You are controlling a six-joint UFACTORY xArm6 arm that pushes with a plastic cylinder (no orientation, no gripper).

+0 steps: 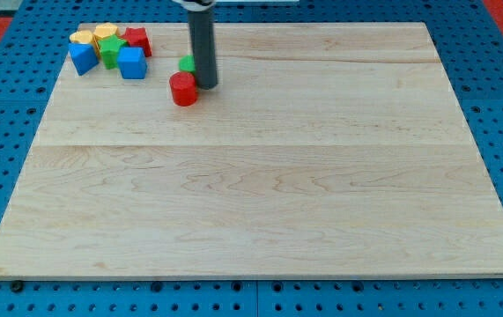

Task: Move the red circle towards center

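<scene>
Tip (pixel 205 85) | no jaws, grips nothing | touching red circle (pixel 183 89) right side

Red circle (pixel 183 89), green block (pixel 186 63), blue cube (pixel 132 62), pale wooden board (pixel 260 194).

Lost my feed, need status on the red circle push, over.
My tip beside red circle, on its right. Circle upper left of board. Green block just behind. Path to centre open.
</scene>
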